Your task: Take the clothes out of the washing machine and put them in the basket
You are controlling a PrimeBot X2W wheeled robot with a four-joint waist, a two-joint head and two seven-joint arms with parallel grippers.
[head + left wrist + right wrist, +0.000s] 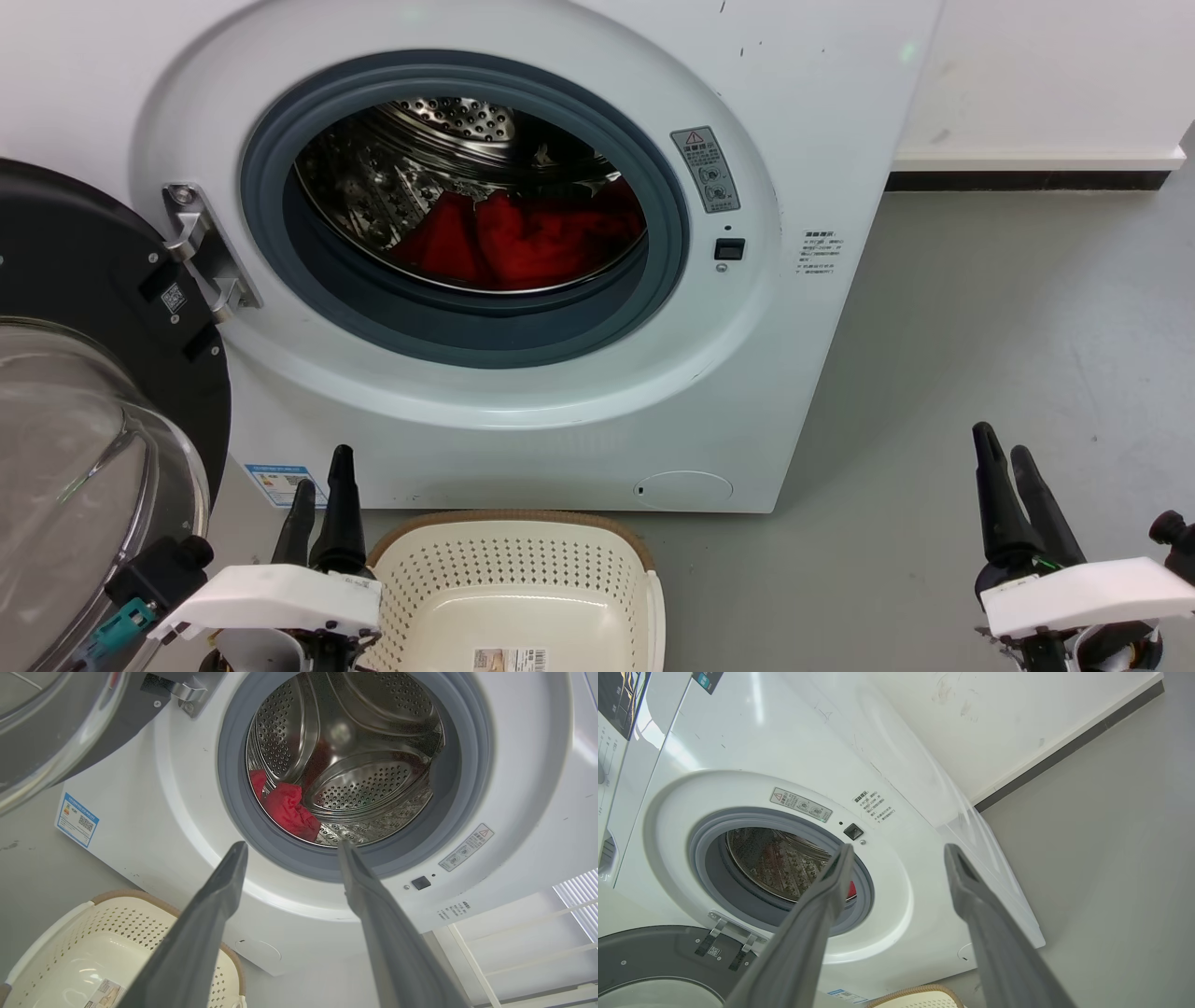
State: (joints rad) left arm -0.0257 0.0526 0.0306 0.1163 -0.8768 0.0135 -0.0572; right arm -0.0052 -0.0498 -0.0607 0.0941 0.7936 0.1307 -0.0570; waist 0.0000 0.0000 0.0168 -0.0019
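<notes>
I see the washing machine [822,112]: white, front-loading, with its black-framed glass door [84,420] swung wide open on the hinge side. The clothes [523,238], bright red and crumpled, lie heaped low in its perforated steel drum [448,117]. The basket [509,560], cream with a brown rim, stands empty on the floor just in front of the machine.

The grey floor [980,373] carries the washing machine [467,429] and the basket [523,569].
</notes>
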